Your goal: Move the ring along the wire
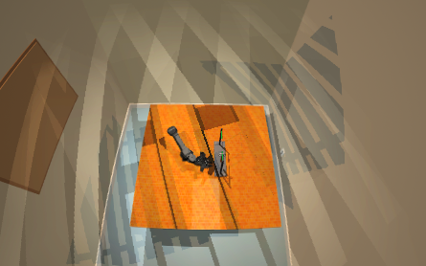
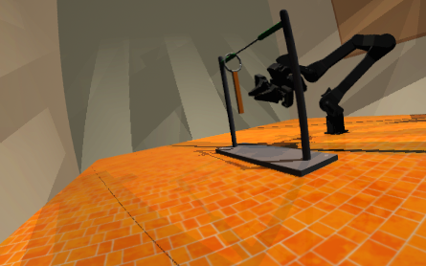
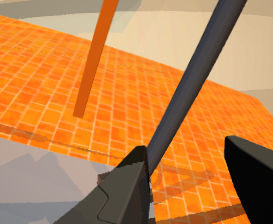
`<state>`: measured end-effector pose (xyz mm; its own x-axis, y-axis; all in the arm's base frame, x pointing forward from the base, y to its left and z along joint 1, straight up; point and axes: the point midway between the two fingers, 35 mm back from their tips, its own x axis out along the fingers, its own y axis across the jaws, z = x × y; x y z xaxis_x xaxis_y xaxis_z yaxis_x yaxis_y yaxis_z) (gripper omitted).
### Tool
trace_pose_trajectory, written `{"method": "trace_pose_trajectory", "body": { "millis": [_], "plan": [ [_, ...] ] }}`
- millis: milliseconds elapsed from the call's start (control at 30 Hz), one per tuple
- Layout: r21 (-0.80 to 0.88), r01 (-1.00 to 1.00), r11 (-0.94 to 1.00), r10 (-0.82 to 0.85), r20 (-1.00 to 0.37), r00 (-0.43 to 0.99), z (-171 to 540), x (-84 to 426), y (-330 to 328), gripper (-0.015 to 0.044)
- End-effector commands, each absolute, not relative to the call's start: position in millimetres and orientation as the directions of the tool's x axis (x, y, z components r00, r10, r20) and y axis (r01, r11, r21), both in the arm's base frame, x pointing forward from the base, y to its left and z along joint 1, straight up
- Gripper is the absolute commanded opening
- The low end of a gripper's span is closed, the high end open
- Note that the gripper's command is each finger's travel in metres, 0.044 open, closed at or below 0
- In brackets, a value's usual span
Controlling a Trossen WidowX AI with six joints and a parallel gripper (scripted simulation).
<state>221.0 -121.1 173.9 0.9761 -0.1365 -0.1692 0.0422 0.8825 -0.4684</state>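
Observation:
The ring [image 2: 241,63] hangs on the green wire part by the far post [image 2: 228,102] [image 3: 194,80] in the exterior view. Its orange handle [image 2: 237,92] [image 3: 92,65] hangs down, slightly tilted. The thin grey wire [image 2: 248,46] runs to the other green part [image 2: 270,31] by the near post [image 2: 298,91]. My gripper [image 2: 255,87] [image 3: 185,150] is partly open and empty, to the right of the handle in the exterior view and below the wire. In the wrist view the handle is left of both fingers, and the left finger overlaps the far post's lower part. The handle's top is cut off there.
The posts stand on a grey base plate [image 2: 273,155] on the orange tiled table top [image 1: 254,201] [image 2: 134,206]. The arm [image 1: 179,144] [image 2: 369,57] reaches in from the side away from the exterior camera, partly behind the near post. Shadows cross the scene.

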Motion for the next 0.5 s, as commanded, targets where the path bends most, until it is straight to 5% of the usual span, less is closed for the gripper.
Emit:
{"method": "trace_pose_trajectory", "body": {
  "millis": [0, 133, 467],
  "plan": [
    [-0.3, 0.02, 0.954, -0.082, -0.195, 0.977, 143.2, 218.6, -98.7, 0.016],
    [-0.126, -0.003, 0.992, -0.025, -0.223, 0.975, 113.7, 215.2, -78.1, 0.016],
    [-0.075, -0.003, 0.997, -0.012, -0.202, 0.979, 130.3, 233.2, -79.6, 0.016]
  ]
}}
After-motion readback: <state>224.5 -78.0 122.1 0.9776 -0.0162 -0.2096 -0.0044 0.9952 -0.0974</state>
